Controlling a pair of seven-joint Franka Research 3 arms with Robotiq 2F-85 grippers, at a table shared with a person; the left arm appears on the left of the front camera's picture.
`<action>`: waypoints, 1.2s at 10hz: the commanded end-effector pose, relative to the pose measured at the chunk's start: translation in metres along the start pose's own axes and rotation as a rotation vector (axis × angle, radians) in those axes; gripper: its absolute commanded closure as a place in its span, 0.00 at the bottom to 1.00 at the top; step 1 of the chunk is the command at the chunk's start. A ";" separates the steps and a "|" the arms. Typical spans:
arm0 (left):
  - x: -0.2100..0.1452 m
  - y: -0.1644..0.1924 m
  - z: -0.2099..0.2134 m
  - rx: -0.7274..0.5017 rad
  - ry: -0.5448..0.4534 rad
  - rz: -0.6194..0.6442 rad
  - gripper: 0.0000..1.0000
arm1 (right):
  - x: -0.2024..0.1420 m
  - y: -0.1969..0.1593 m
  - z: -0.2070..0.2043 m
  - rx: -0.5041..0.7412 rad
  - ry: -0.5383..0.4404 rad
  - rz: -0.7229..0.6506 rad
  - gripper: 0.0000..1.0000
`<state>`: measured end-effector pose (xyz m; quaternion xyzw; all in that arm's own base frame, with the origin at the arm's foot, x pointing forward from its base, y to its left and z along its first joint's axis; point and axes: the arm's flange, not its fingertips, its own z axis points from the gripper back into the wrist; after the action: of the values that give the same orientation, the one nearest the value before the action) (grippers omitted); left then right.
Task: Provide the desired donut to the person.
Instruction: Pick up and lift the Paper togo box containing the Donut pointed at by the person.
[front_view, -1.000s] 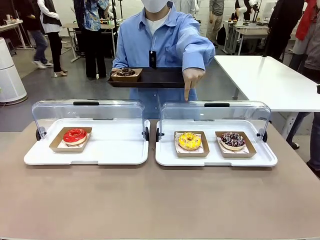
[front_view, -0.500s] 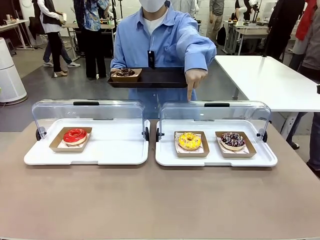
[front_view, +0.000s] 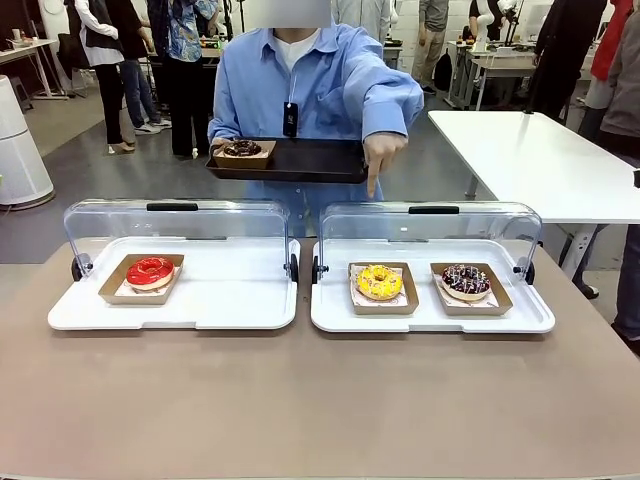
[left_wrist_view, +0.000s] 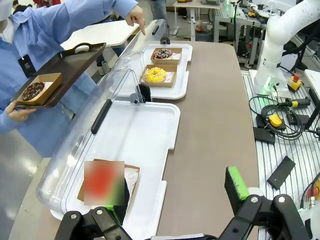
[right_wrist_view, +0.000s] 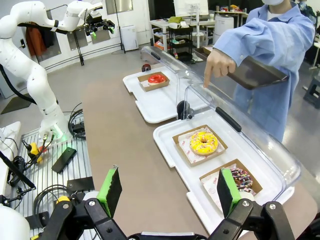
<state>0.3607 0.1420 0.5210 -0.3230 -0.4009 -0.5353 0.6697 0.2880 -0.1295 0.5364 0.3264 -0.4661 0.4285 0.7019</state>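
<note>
Yellow-iced ring donut (front_view: 379, 281) on a brown card tray, left slot of the right-hand white display tray (front_view: 335, 315), under the person's pointing hand (front_view: 380, 153). Just right of it, a chocolate sprinkled donut (front_view: 465, 279); well apart to the left, a red-iced donut (front_view: 150, 270). Easy to misread the finger and take the chocolate neighbour. Makes the finger's line plainer than either wrist view.

Left wrist view: left gripper (left_wrist_view: 175, 200) with jaws apart, empty, well away from the blurred red-iced donut, the wrong 1.

Right wrist view: right gripper (right_wrist_view: 168, 192) with jaws apart, empty, yellow-iced ring donut ahead. Brings out the raised clear lid (right_wrist_view: 250, 127) close behind the donut. Might strike it on overshoot, or skid the card tray.
</note>
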 end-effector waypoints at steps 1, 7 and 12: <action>0.000 -0.002 0.000 -0.001 -0.013 -0.006 0.00 | 0.011 -0.009 -0.017 0.048 0.078 -0.020 0.00; 0.000 -0.002 0.000 -0.001 -0.013 -0.006 0.00 | 0.067 -0.012 -0.183 0.145 0.742 0.115 0.00; 0.000 -0.002 0.000 -0.001 -0.013 -0.006 0.00 | 0.008 0.003 -0.276 0.196 0.984 0.188 0.00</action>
<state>0.3607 0.1412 0.5209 -0.3232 -0.4003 -0.5357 0.6695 0.3819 0.1126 0.4515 0.1177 -0.0629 0.6468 0.7509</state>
